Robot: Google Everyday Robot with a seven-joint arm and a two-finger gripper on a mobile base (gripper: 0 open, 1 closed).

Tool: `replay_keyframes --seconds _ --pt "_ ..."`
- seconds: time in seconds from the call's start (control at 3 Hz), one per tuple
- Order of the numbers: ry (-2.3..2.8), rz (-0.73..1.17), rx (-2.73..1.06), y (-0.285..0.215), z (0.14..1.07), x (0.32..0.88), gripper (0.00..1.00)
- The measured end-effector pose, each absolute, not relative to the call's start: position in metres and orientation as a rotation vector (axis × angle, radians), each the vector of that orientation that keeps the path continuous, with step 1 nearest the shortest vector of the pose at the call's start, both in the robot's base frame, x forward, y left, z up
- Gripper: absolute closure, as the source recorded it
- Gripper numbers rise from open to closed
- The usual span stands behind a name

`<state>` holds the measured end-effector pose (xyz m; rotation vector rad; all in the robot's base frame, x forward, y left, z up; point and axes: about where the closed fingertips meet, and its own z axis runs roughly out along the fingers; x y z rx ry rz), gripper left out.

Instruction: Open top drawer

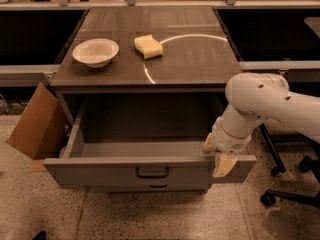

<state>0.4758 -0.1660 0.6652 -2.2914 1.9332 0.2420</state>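
Observation:
The top drawer (100,173) is pulled out from under the dark tabletop, and its grey inside shows with nothing in it. Its small dark loop handle (152,172) sits at the centre of the grey front. My gripper (218,155) is at the right end of the drawer front, at its top edge, well to the right of the handle. The white arm (260,104) reaches in from the right. Below, a strip of a lower drawer front with its handle (158,186) shows.
On the tabletop (200,64) stand a white bowl (95,51) and a yellow sponge (148,46). A cardboard box (35,124) leans at the cabinet's left. An office chair base (285,194) with castors stands on the speckled floor to the right.

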Motion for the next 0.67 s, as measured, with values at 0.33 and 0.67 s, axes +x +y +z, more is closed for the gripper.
replay_keyframes --seconds 0.33,0.67 --pt "1.915 0.144 -2.291 -0.184 0.693 0.479 0.0" --pt "1.902 0.019 -2.262 -0.208 0.733 0.482 0.0"
